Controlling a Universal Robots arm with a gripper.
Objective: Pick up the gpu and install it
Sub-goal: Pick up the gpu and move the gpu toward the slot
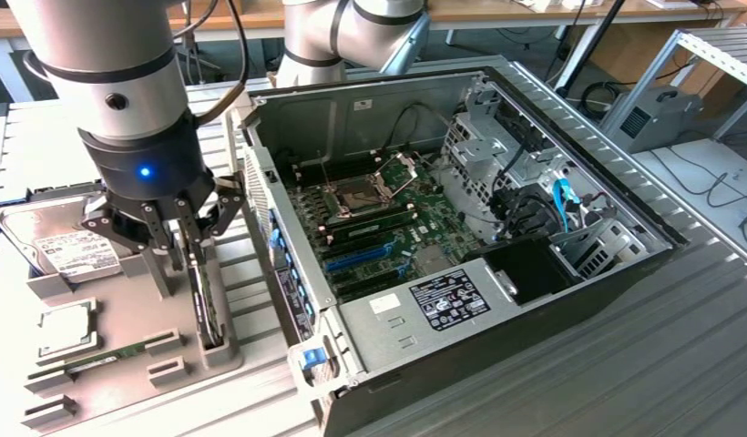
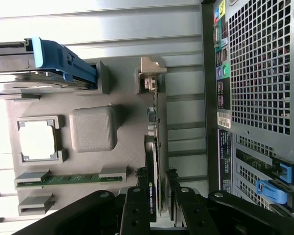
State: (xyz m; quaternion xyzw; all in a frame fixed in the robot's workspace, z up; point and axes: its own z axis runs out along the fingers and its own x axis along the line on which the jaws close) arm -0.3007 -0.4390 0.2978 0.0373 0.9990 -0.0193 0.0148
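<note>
The gpu stands on edge in a slot of the grey holder tray, at the exterior view's left, beside the open computer case. My gripper is lowered over the card from above, with one finger on each side of it. In the wrist view the gpu shows edge-on, green board and black cooler, its silver bracket at the far end. There my gripper straddles it, closed on the card. The card rests in its holder.
The tray also carries a hard drive, a CPU and a RAM stick. Inside the case lies the motherboard with blue expansion slots. The case's rear panel stands close beside the tray.
</note>
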